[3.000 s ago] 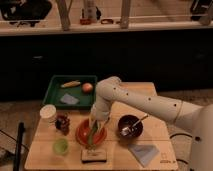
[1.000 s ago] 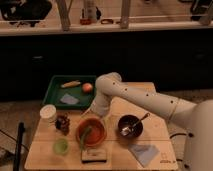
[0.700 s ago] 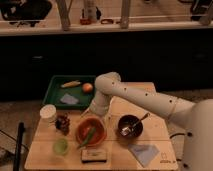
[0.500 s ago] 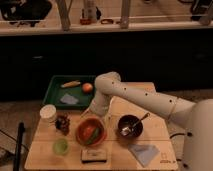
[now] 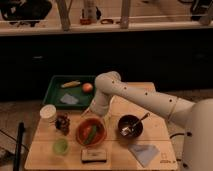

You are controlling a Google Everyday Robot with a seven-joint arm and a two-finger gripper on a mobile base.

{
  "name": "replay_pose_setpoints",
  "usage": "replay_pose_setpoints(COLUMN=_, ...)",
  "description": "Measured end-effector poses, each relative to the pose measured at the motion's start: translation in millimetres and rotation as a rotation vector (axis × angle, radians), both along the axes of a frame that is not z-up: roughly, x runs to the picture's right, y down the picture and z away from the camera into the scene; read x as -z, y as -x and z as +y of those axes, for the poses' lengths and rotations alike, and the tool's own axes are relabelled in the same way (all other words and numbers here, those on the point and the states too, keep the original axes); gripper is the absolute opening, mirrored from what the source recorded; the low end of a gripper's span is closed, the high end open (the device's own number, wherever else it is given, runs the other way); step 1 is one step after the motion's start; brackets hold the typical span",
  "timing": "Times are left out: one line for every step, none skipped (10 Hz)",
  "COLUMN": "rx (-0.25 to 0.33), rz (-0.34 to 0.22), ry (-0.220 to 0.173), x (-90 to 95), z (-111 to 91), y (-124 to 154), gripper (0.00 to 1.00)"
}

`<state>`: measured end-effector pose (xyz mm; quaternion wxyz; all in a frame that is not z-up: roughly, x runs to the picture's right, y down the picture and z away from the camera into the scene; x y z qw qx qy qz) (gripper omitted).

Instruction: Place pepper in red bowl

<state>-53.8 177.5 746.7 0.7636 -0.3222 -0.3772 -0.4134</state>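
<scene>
**Pepper lay in red bowl as arm hung above**

The pepper [image 5: 92, 134] rested inside the red bowl [image 5: 81, 137] on the table [image 5: 115, 152], the placing apparently done. The tool [image 5: 97, 113] hovered just above the bowl's far rim, wide open. A green tray [image 5: 55, 92] behind and a dark bowl [image 5: 130, 126] alongside left open room mainly upward

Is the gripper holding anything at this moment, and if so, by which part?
Nothing appears held. The gripper is at the red bowl's far rim, and the pepper lies inside the bowl, apart from it.
</scene>
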Motion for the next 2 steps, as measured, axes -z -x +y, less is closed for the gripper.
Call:
replay_pose_setpoints(rx=0.002, rz=-0.003, ry=0.001, x=0.1, z=-1.1, y=-0.4, gripper=0.8)
replay_pose_setpoints(rx=0.005, rz=-0.007, ry=0.001, x=0.1, z=-2.8, y=-0.5, gripper=0.8)
